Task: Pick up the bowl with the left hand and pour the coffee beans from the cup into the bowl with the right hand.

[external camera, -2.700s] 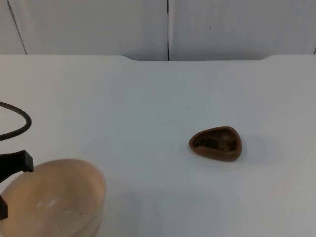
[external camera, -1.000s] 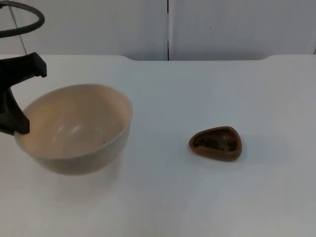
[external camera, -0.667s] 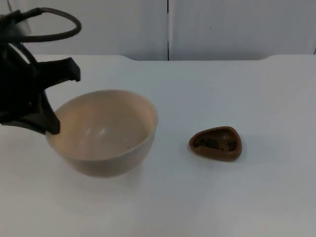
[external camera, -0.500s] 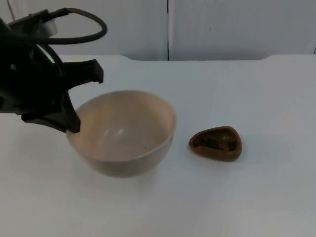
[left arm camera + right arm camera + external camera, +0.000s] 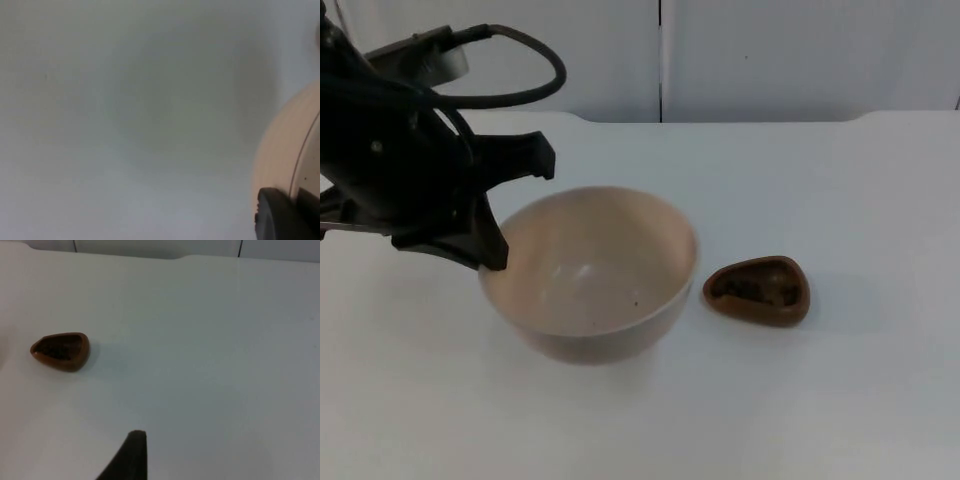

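A cream bowl (image 5: 610, 260) hangs just left of a small brown cup (image 5: 758, 290) that holds coffee beans and stands on the white table. My left gripper (image 5: 492, 255) is shut on the bowl's left rim and carries it. The left wrist view has the bowl's outer wall (image 5: 280, 150) beside a black fingertip (image 5: 272, 215). The brown cup (image 5: 61, 351) lies well away from my right arm, which waits off to the right with one fingertip (image 5: 131, 455) in sight.
The grey partition wall (image 5: 770, 55) closes the far edge of the table. White table top (image 5: 880, 400) stretches to the right and front of the cup.
My left arm has lifted the bowl from the front left and carried it rightward until it hangs next to the cup. The cup has stayed put.
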